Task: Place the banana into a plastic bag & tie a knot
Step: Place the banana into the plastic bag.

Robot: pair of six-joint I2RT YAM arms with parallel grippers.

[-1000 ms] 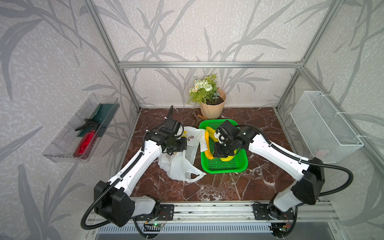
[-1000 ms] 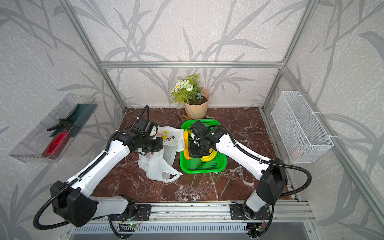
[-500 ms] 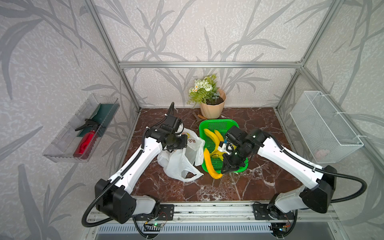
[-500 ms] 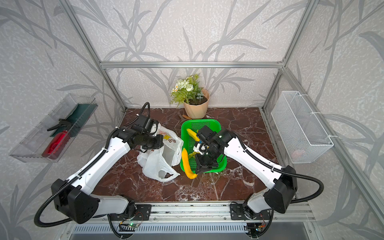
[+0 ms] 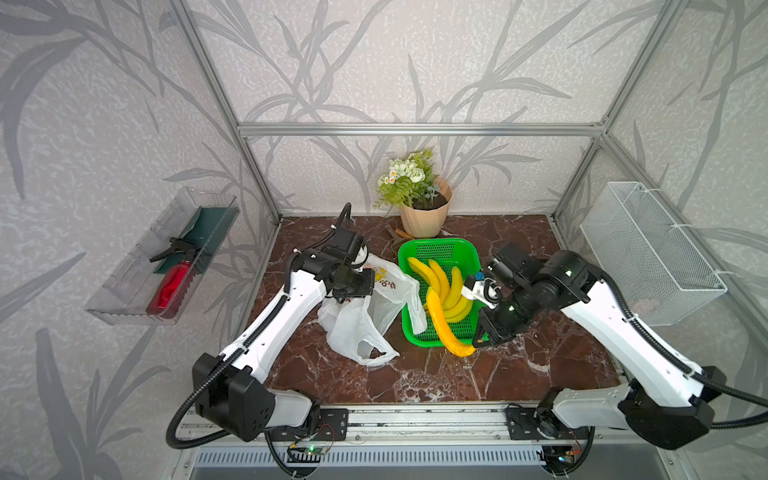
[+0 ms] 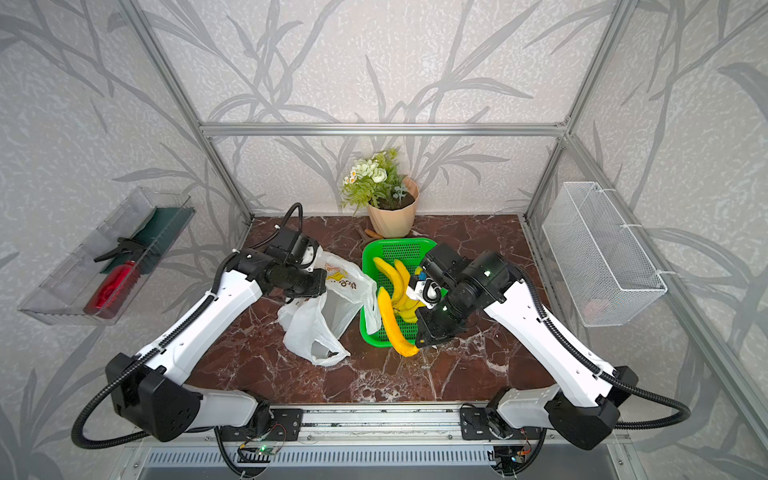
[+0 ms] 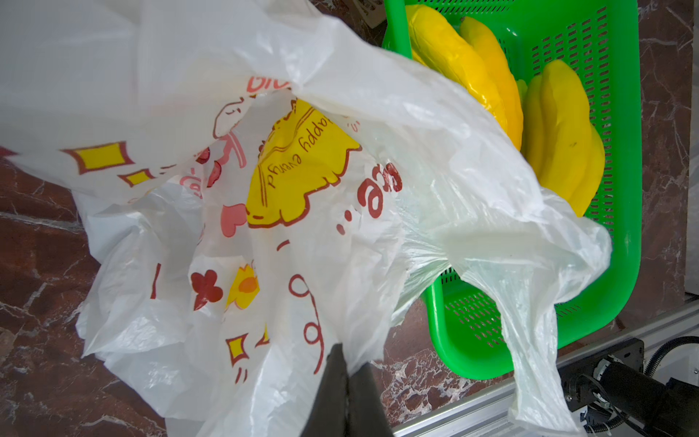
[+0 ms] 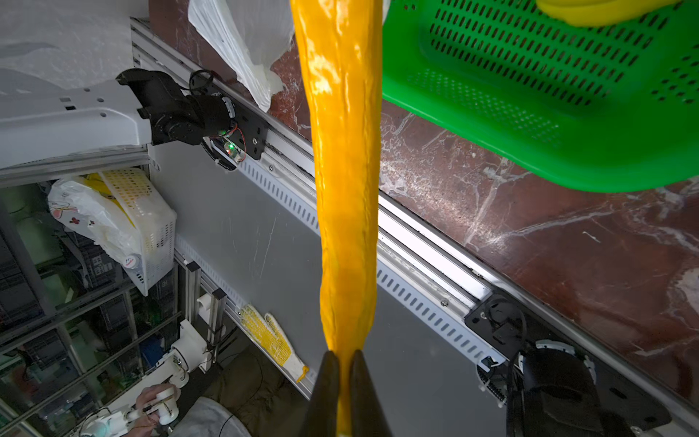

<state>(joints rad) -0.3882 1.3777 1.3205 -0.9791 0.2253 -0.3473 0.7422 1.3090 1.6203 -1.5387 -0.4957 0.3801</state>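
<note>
The right gripper (image 8: 342, 378) pinches one tip of the banana (image 5: 442, 328), seemingly light, firm and slippery, over the near edge of the basket (image 5: 436, 240), while the left gripper (image 7: 346, 363) is clamped on the flimsy plastic bag (image 5: 361, 320) beside the basket, best held by its edge.

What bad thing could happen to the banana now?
The right pincer grips the banana only at its very tip, so it might swing or slip out.
The left pincer pinches just one edge of the plastic bag, whose mouth looks crumpled; the banana may miss it.
Part of the bag lies over the green basket and could snag.
</note>
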